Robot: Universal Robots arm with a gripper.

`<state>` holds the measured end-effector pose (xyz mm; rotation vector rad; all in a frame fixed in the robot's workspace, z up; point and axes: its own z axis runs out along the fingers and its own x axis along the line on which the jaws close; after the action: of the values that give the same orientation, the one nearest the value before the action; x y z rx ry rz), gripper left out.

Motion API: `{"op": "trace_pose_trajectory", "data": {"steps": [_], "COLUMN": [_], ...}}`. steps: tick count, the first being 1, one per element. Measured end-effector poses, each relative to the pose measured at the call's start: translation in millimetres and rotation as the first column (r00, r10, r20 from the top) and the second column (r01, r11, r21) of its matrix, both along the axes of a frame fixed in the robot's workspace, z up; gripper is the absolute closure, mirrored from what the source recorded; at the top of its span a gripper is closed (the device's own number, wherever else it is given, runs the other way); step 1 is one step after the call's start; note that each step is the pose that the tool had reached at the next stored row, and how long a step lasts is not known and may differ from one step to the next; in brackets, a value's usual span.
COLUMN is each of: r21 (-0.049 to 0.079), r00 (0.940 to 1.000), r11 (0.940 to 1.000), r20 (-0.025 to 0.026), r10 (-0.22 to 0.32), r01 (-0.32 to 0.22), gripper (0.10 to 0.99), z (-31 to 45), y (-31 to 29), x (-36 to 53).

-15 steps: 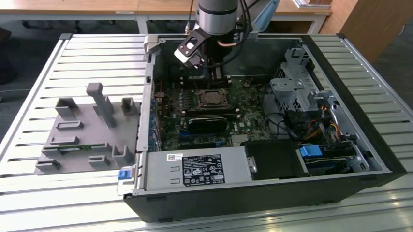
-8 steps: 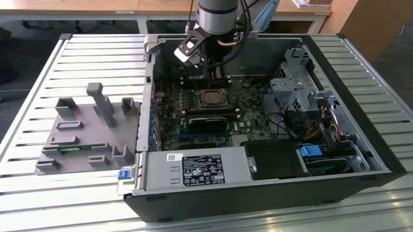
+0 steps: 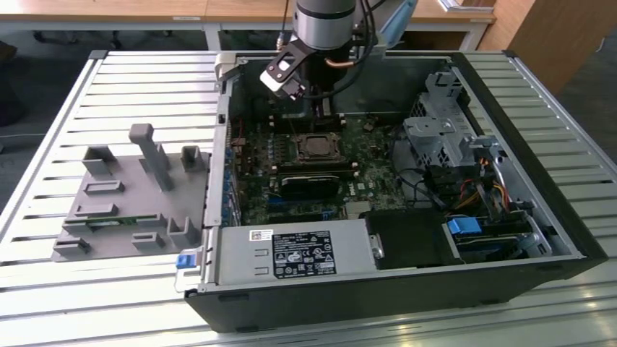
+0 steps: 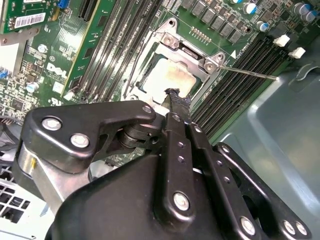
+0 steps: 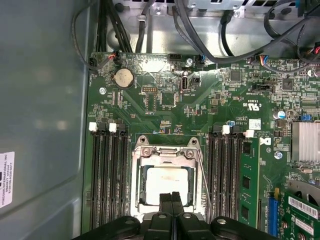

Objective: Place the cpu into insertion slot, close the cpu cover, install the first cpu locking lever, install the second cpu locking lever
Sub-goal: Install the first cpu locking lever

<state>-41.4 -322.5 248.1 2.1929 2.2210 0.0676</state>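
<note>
step: looks like lever install. cpu (image 5: 167, 184) is sitting in the insertion slot (image 3: 316, 147), cpu cover (image 5: 163, 153) is lying down over it, chip top showing thru the window.
lever: in the second wrist view a thin lever rod (image 4: 250, 73) is sticking out from the cover corner over the ram slots (image 4: 250, 57); looks unlatched imo.
2nd wire: in the first wrist view a thin side wire (image 5: 202, 175) is running along the cover's edge. Can't tell if it's hooked.
how-to: push w/ the tip on the rod itself, not on chip or frame. Sweep it down and sideways under its catch w/ slow, steady force. Wire looks springy, so it could slip off the tip & snap back. Keep clear of the white ram clips (image 4: 282, 40).
gripper: gripper (image 5: 171, 196) fingers are pressing together w/ nothing btwn them, so it's acting as a single poker.
contact: tip is hanging over the cover's edge by the cpu in both wrist views. Touching or just above, can't tell.
arm: hanging over the open pc case (image 3: 386, 303), above the socket area.
</note>
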Motion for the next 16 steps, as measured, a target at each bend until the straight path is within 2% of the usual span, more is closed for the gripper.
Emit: {"op": "trace_pose_trajectory", "data": {"steps": [10,16], "r21": [0.0,0.0], "r00": [1.0,1.0], "r11": [1.0,1.0], "r20": [0.0,0.0003], "r10": [0.0,0.0], "r01": [0.0,0.0], "gripper": [0.98,0.98], "z": [2.6,9.6], "y": [0.0,0.0], "x": [-0.1,-0.2]}}
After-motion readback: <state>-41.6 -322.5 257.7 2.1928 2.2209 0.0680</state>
